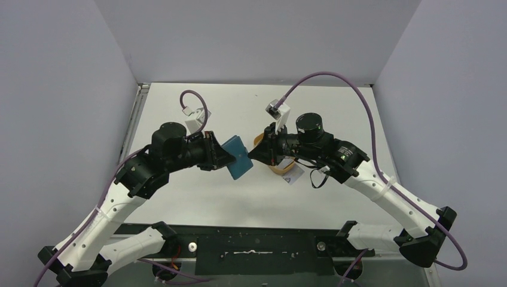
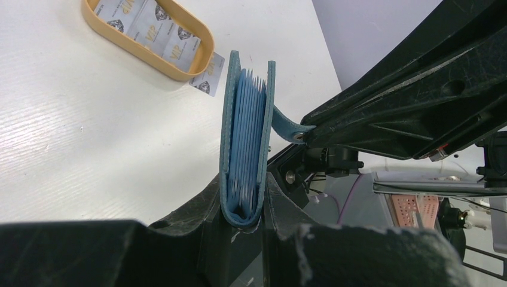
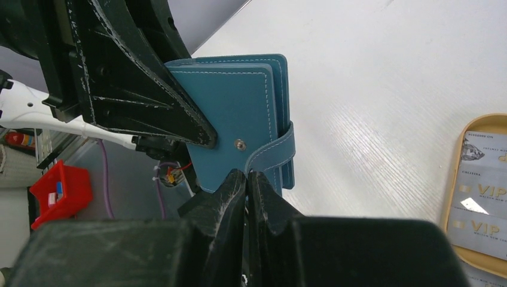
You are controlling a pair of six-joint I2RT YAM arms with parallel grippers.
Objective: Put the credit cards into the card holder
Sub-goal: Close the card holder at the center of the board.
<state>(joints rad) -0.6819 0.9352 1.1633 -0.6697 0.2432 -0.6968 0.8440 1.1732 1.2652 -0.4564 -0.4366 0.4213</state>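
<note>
The teal card holder [image 1: 237,157] hangs in the air between my two grippers. My left gripper [image 2: 245,200] is shut on its folded spine, its light blue pockets [image 2: 246,119] fanned slightly open. My right gripper [image 3: 247,176] is shut on the end of the snap tab [image 3: 272,149], which is pulled away from the cover [image 3: 230,113]. Silvery credit cards [image 2: 143,24] lie in the orange-tan tray [image 2: 179,73], and they also show in the right wrist view [image 3: 481,200]. One card [image 2: 209,75] lies on the table beside the tray, also visible from above [image 1: 293,175].
The orange tray [image 1: 277,169] sits on the white table, mostly hidden under my right arm. Grey walls enclose the table on the left, back and right. A red bin [image 3: 57,191] stands off the table beyond the edge.
</note>
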